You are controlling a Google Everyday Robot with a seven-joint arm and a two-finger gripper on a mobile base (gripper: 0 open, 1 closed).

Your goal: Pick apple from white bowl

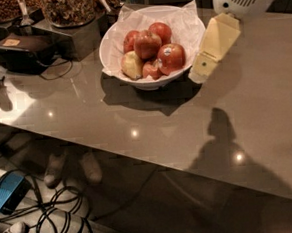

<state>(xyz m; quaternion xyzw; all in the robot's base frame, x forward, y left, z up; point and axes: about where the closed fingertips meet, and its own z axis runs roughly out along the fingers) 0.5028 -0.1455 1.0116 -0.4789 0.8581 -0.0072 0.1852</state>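
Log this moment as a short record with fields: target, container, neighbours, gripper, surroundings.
target: dark red apple, top of the pile, no sticker, not held
container: white bowl, paper-lined, on the grey counter
neighbours: stickered red apple; yellow-green apple
gripper: gripper hangs just right of the bowl, outside its rim, slanted toward it
surroundings: black device left of the bowl

Glossy white bowl (148, 82), crumpled paper (185, 25) lining; apple (147, 43) skin smooth. Desk (265, 105) smooth, semi-gloss. Claw (199, 73) just right of the white bowl: matt cream plastic.
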